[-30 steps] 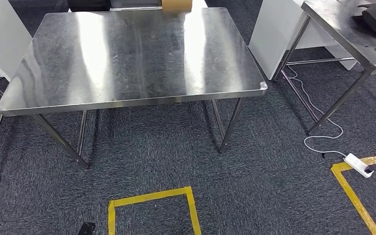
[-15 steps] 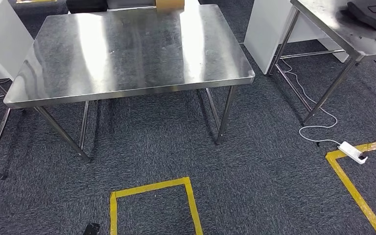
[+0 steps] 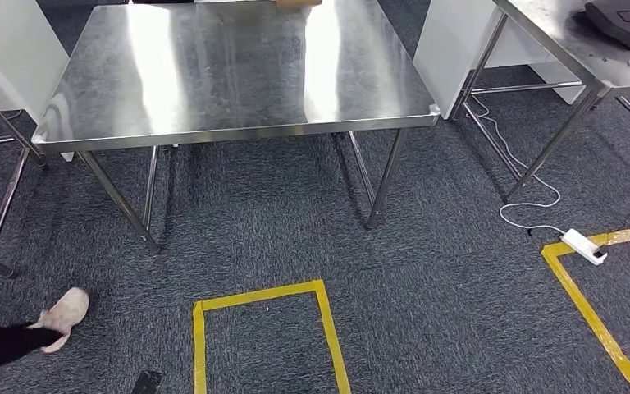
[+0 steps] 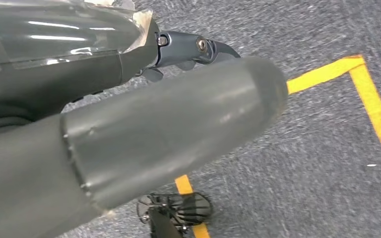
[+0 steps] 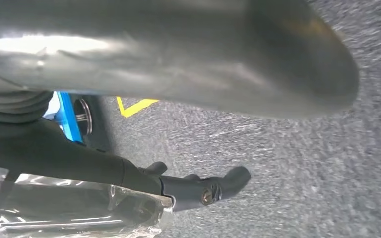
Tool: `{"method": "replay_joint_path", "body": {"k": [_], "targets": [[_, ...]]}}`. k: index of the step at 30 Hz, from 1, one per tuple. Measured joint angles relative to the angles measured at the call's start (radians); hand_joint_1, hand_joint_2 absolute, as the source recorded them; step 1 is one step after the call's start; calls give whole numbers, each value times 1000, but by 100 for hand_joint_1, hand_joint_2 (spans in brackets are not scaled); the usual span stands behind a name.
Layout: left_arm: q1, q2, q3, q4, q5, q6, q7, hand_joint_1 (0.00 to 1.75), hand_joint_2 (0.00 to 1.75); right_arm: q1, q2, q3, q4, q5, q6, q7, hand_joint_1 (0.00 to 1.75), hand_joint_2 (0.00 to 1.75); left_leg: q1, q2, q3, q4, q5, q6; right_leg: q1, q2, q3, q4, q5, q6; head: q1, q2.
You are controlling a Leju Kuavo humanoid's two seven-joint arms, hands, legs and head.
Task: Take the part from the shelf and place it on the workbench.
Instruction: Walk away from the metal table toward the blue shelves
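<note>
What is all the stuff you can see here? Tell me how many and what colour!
Steel table: one, shiny silver, middle of the head view, on thin metal legs.
Second table: one, silver, far right, partly cut off, with a dark case on it.
Brown box: one, just its edge, at the middle table's far side.
White panels: two, one between the tables, one far left.
Tape lines: yellow, one outline on the grey carpet in front of the table, another at the right.
Power strip: one, white, with a white cable, by the right tape.
Person's foot: one, pale shoe, dark trouser leg, lower left.
Left hand: grey, hanging over the carpet.
Right hand: grey, also hanging.
</note>
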Motion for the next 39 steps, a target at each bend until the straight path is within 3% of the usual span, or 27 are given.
{"method": "replay_joint_path", "body": {"k": [1,2,4,6,8,9,12,16,18,19,20,22,23,25,26,28,30,31,32,33,34,36,37,39], "targets": [[0,0,0,0,0,1,0,0,0,0,0,0,0,0,0,-1,0,0,-2,1,-14,0,10,0,1,0,0,32,-11,5,0,0],[0,0,0,0,1,2,0,0,0,0,0,0,0,0,1,-2,0,0,-5,2,-27,0,20,0,3,0,20,28,-6,10,0,0],[0,-1,0,0,1,2,0,0,0,-1,-2,2,0,0,1,-3,0,0,-11,2,-50,1,39,-1,9,0,114,-85,26,13,-1,0],[0,-4,1,0,1,2,-1,0,0,-4,-6,5,0,-3,2,-7,0,0,-15,4,-61,0,57,-7,22,-3,215,-233,37,-2,-2,0],[0,-6,1,0,1,2,-2,0,0,-6,-11,7,0,-12,4,-14,0,0,-13,7,-63,-5,74,-17,32,-4,247,-296,36,-18,-2,0],[0,-7,2,0,0,1,-2,0,0,-6,-13,7,0,-17,6,-17,0,0,-12,8,-63,-9,83,-24,32,-4,242,-300,47,-23,-2,0],[0,-6,2,0,-3,0,-2,0,0,-6,-14,7,0,-21,8,-22,0,0,-11,6,-68,-10,89,-34,15,-5,239,-318,71,-39,1,0],[0,-6,2,0,-3,0,-2,0,0,-7,-14,7,0,-21,9,-22,0,0,-9,5,-70,-8,84,-35,7,-5,239,-320,74,-40,1,0],[0,-6,2,0,-5,0,-2,0,0,-6,-13,7,0,-20,10,-22,0,0,-2,0,-93,87,-17,-46,5,-7,219,-320,94,-50,-2,0],[0,-6,2,0,-6,0,-2,0,0,-5,-11,8,0,-20,11,-21,0,0,9,-3,-76,126,-46,-62,-1,-9,190,-308,111,-47,-4,0],[-1,-6,2,0,-7,0,-2,0,0,-4,-11,8,0,-19,12,-20,0,0,20,-7,-39,135,-86,-84,-5,-9,152,-289,127,-41,-7,0],[-3,-6,2,0,-10,-1,-2,0,0,-4,-10,8,-1,-20,12,-12,0,0,36,-12,51,57,-70,-108,-11,-8,90,-242,147,-14,-12,0],[-4,-7,2,-1,-12,-2,-2,0,0,-4,-10,8,-2,-19,12,-8,0,0,33,-14,66,28,-82,-105,-7,-7,78,-231,151,-4,-13,0],[-4,-7,2,-1,-14,-2,-2,0,0,-1,-10,8,-2,-19,10,-4,0,0,27,-12,50,25,-74,-78,-7,-6,71,-230,161,15,-12,0],[-5,-7,2,-1,-15,-2,-2,0,0,1,-9,8,-1,-19,10,-3,0,0,24,-11,41,24,-66,-63,-10,-5,63,-223,152,19,-12,0],[-7,-6,2,-2,-16,-3,-1,0,0,2,-7,8,-1,-19,10,-2,0,0,24,-7,18,20,-48,-35,-16,-5,35,-158,87,14,-7,0],[-7,-5,3,-4,-16,-3,-1,0,0,2,-6,8,0,-19,10,-2,0,0,19,-4,-7,21,-28,-22,-14,-5,4,-35,5,9,-2,0],[-7,-6,3,-4,-16,-4,-1,0,0,3,-7,8,0,-19,10,-2,0,0,17,-2,-20,21,-17,-20,-13,-4,0,17,-14,12,-1,0],[-7,-6,3,-4,-16,-4,-1,0,0,2,-7,8,0,-19,10,-3,0,0,14,-1,-33,22,-6,-20,-12,-4,9,43,-13,18,-1,0],[-7,-6,3,-4,-16,-4,-1,0,0,2,-6,8,0,-19,10,-4,0,0,11,0,-44,22,5,-21,-11,-4,37,32,3,25,-1,0],[-8,-6,3,-4,-16,-4,-1,0,0,1,-6,9,0,-19,10,-7,0,0,10,0,-54,22,16,-23,-11,-4,83,-15,24,29,-1,0],[-8,-7,3,-4,-17,-5,0,0,0,-3,-6,11,-1,-17,10,-13,0,0,8,1,-68,23,38,-31,-4,-3,196,-171,32,21,-2,0],[-8,-7,3,-4,-17,-5,0,0,0,-4,-7,13,-1,-16,10,-16,0,0,8,1,-71,19,49,-37,2,-3,233,-231,27,14,-2,0],[-9,-8,3,-4,-18,-5,0,0,0,-5,-7,16,-1,-14,10,-19,0,0,8,3,-72,10,72,-50,15,-1,252,-281,24,2,-2,0]]}}
